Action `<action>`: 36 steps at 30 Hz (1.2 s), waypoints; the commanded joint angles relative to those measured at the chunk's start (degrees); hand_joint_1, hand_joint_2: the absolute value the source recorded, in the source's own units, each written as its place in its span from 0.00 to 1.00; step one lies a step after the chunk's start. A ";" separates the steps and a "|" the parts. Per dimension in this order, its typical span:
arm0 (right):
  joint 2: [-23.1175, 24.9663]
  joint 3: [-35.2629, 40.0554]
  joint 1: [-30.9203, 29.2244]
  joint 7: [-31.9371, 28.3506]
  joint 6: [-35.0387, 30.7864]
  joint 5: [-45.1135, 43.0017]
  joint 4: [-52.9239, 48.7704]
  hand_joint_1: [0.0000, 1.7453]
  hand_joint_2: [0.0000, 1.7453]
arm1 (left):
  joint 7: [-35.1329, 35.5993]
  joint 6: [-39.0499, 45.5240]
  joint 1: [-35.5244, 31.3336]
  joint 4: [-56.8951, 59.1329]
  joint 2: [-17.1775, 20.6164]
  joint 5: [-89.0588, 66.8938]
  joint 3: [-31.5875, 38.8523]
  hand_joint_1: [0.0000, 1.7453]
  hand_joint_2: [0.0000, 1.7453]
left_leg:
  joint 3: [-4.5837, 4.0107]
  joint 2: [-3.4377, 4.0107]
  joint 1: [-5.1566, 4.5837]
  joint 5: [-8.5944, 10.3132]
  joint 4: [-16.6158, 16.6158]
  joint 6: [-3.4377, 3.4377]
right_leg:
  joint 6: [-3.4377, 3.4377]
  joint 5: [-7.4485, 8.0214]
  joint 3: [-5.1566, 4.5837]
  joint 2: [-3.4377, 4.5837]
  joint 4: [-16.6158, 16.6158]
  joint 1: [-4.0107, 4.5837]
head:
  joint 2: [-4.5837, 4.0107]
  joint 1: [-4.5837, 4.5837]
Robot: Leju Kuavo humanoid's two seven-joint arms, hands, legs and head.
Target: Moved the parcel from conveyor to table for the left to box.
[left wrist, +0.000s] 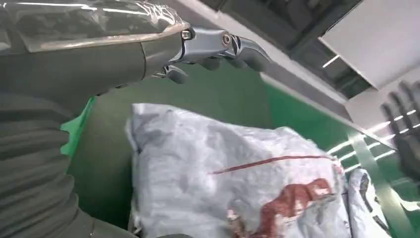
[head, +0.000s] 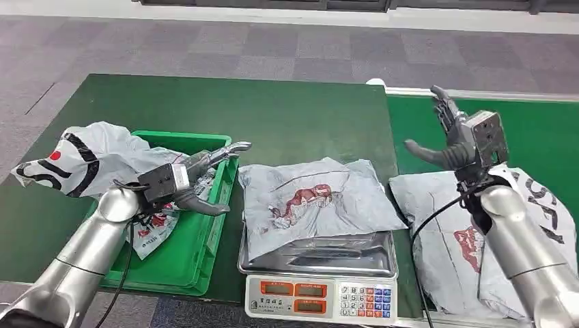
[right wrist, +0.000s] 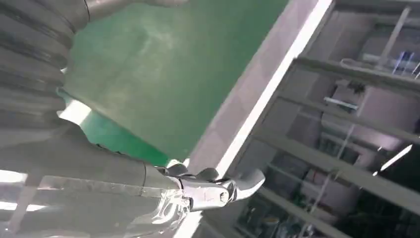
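A grey parcel (head: 314,202) with a red print lies on the steel pan of the scale (head: 317,287); in the left wrist view the same parcel (left wrist: 237,183) is close ahead. My left hand (head: 201,179) hovers over the green box (head: 177,263), fingers stretched toward the parcel and holding nothing, a little short of its edge. Raised above the conveyor (head: 539,133), my right hand (head: 450,133) has its fingers spread and holds nothing. Another grey parcel (head: 454,239) lies on the conveyor under my right forearm.
A large grey-and-white bag (head: 82,157) hangs over the box's far left corner, and a small printed parcel (head: 153,232) lies inside the box. The green table (head: 259,113) stretches behind the scale. A white rail (head: 478,93) borders the conveyor.
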 commanded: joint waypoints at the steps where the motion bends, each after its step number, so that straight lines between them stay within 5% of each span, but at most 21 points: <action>1: 4.00 -8.10 3.54 -0.52 0.59 2.48 2.06 0.00 1.00 | 0.94 1.23 -2.45 0.55 -1.92 -0.88 -3.27 0.00 1.00 | 0.07 -0.02 0.01 0.01 -0.05 0.00 | -0.01 0.01 0.09 0.00 -0.06 0.02 | 0.00 0.00; 17: 17.51 -19.12 17.07 -1.89 -8.33 20.38 -3.42 0.00 1.00 | 4.53 12.38 -8.94 5.14 -10.13 -13.76 -11.87 0.00 1.00 | 0.22 -0.08 0.09 0.00 -0.13 -0.02 | -0.01 -0.01 0.26 -0.04 -0.17 0.08 | 0.00 0.00; 22: 18.69 -22.69 20.72 -2.43 -8.75 23.62 -5.68 0.00 1.00 | 5.46 15.17 -12.32 7.85 -15.02 -18.33 -15.42 0.00 1.00 | 0.09 -0.55 0.11 0.06 -0.07 0.01 | 0.02 -0.11 0.26 -0.51 -0.14 0.10 | 0.00 0.00; 26: 19.83 -24.50 25.45 -3.67 -9.57 24.33 -8.54 0.00 1.00 | 5.82 18.20 -11.46 6.25 -15.28 -22.42 -18.02 0.00 1.00 | 0.08 -0.37 0.04 0.02 -0.09 0.03 | 0.05 -0.06 0.22 -0.33 -0.15 0.03 | 0.00 0.00; 36: 19.35 -27.81 25.75 -3.48 -8.92 24.06 -8.94 0.00 1.00 | 8.94 17.79 -14.19 7.40 -18.57 -24.59 -20.95 0.00 1.00 | 0.01 -0.36 0.01 0.00 -0.03 0.05 | 0.07 -0.08 0.10 -0.34 -0.09 -0.03 | 0.00 0.00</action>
